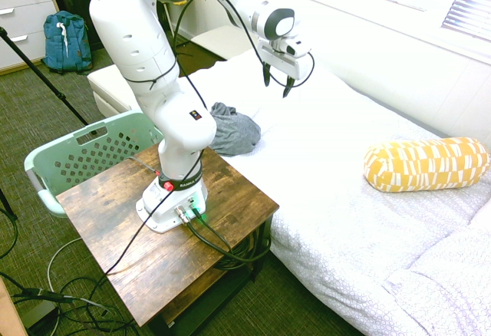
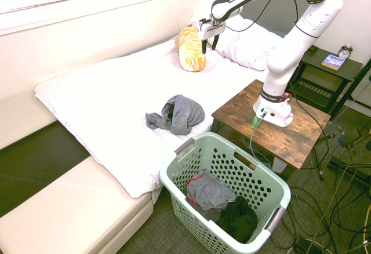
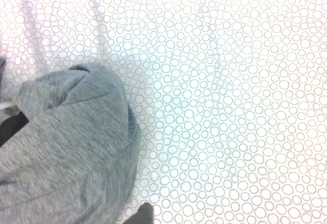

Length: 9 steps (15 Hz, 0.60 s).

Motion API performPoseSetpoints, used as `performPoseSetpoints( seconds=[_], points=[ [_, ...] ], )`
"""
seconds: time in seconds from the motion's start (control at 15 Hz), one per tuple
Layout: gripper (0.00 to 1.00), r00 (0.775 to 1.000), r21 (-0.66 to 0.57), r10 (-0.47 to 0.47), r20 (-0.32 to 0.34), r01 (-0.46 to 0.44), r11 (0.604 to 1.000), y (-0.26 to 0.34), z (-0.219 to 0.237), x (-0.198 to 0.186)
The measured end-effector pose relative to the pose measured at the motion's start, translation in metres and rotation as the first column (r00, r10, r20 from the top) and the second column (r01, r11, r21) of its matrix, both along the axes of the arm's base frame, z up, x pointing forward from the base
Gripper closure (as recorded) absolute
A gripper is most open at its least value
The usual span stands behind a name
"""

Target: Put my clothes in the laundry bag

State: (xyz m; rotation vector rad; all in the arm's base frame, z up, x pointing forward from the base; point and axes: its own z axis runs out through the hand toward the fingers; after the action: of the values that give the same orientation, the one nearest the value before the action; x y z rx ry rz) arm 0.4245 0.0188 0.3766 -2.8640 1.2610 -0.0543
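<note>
The clothes [image 1: 234, 130] are a crumpled dark grey garment lying on the white bed near its edge, beside the wooden table; they show in the second exterior view [image 2: 179, 113] and fill the lower left of the wrist view [image 3: 66, 147]. The laundry bag [image 1: 92, 152] is a mint green perforated basket on the floor by the bed [image 2: 229, 164], with grey, red and dark garments inside. My gripper [image 1: 278, 81] hangs open and empty in the air above the bed, past the clothes and apart from them [image 2: 207, 42].
A yellow-and-white bolster [image 1: 426, 163] lies further up the bed, near white pillows [image 2: 249, 39]. The wooden table [image 1: 115, 221] stands beside basket and bed. A blue backpack [image 1: 65, 41] leans by the drawers. A nightstand holds a clock [image 2: 346, 51].
</note>
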Motion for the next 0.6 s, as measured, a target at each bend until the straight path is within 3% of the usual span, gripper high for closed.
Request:
performPoseSetpoints(
  seconds=[0.27,0.4,0.6],
  points=[
    [0.0,0.999,0.005,0.036,0.016,-0.036,0.999,0.0,-0.002,0.007],
    [0.0,0.996,0.017,0.069,0.05,-0.07,0.997,0.017,-0.007,0.031],
    [0.0,0.989,0.062,0.15,0.005,-0.15,0.987,0.078,-0.051,0.071]
  ],
)
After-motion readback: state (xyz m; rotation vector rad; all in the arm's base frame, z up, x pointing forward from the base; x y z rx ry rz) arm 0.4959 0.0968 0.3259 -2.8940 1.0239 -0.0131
